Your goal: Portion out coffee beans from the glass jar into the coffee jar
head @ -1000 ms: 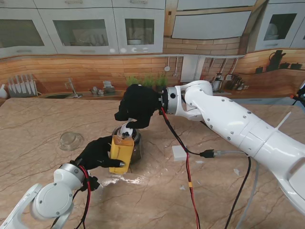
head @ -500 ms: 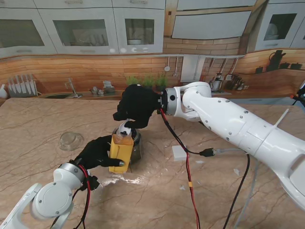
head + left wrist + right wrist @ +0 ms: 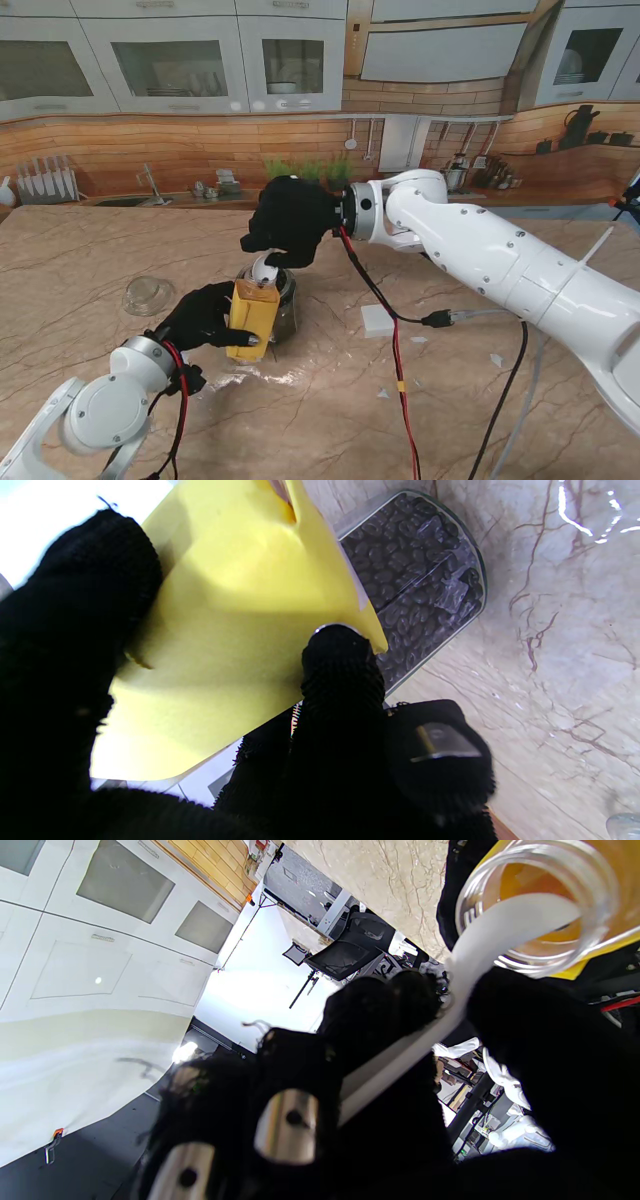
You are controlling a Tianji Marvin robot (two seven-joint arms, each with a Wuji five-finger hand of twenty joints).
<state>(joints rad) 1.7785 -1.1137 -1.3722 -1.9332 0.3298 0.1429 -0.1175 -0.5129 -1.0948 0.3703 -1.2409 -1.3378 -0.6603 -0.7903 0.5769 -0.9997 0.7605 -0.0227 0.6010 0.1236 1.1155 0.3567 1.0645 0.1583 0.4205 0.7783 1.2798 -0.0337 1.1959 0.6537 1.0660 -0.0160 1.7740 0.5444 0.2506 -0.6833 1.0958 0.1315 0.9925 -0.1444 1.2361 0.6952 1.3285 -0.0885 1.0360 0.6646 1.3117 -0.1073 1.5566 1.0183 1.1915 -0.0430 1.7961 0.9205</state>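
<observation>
The coffee jar [image 3: 252, 318], yellow-labelled with an open clear mouth, is held a little tilted by my left hand [image 3: 205, 315], which is shut on its side. Just behind it, touching or nearly so, stands the glass jar [image 3: 285, 300] of dark coffee beans. In the left wrist view the coffee jar's yellow label [image 3: 225, 630] fills the middle and the glass jar [image 3: 425, 575] shows its beans. My right hand [image 3: 293, 220] hovers above both, shut on a white spoon [image 3: 264, 268]. The spoon [image 3: 480, 955] has its bowl at the coffee jar's mouth [image 3: 595, 915].
A small clear glass lid or dish [image 3: 148, 295] lies to the left on the marble table [image 3: 500, 420]. A white block [image 3: 377, 320] sits to the right of the jars. Red and black cables [image 3: 395, 350] and a black plug [image 3: 437, 321] trail from my right wrist.
The spoon's bowl has stayed at the coffee jar's mouth, and a dark bit still shows at it. My left forearm has shifted a little and the coffee jar tilts slightly more.
</observation>
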